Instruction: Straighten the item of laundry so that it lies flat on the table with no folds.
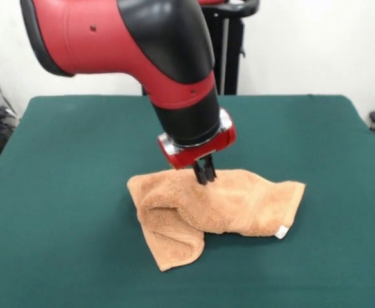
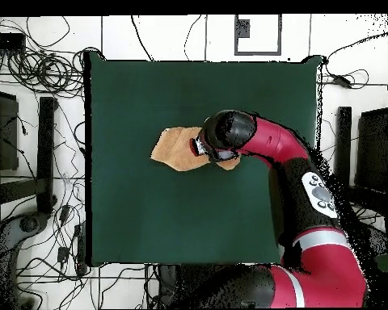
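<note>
The orange-tan towel (image 1: 223,205) lies crumpled near the middle of the dark green table (image 1: 65,192). Its left part is folded over into a thick flap that points toward the front edge. A small white tag (image 1: 282,232) shows at its right front corner. My gripper (image 1: 205,174) comes down from above onto the towel's far edge, with its two black fingers (image 1: 201,172) pressed together on the cloth. In the overhead view the towel (image 2: 173,150) sticks out to the left from under the arm's wrist (image 2: 221,133), which hides the fingertips.
The green table (image 2: 149,218) spreads wide on all sides of the towel. The red and black arm (image 2: 286,157) reaches in across the table's right part in the overhead view. Cables and black stands (image 2: 45,145) lie on the floor beyond the table's edges.
</note>
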{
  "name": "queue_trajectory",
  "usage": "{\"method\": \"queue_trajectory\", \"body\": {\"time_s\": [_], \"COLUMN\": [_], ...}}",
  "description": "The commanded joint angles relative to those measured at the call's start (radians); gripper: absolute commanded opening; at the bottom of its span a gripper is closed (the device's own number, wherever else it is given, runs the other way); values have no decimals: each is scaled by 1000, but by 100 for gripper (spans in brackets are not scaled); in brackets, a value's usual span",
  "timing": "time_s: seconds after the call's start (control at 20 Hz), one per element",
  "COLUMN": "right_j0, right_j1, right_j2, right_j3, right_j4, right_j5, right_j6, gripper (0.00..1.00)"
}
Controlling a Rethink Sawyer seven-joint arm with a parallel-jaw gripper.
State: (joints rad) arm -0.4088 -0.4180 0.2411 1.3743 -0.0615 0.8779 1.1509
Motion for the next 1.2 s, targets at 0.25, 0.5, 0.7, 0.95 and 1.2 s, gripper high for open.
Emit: {"method": "queue_trajectory", "body": {"time_s": [0.25, 0.5, 0.7, 0.95, 1.2], "right_j0": [-1, 18, 46, 89, 104], "right_j1": [-130, -154, -97, -21, 28], "right_j2": [11, -10, -21, -39, -52], "right_j3": [153, 92, 13, -108, -140], "right_j4": [47, 60, 52, 48, 51], "right_j5": [-41, 56, 57, 92, 33], "right_j6": [209, 231, 241, 256, 256], "gripper": [0, 0, 0, 0, 0]}}
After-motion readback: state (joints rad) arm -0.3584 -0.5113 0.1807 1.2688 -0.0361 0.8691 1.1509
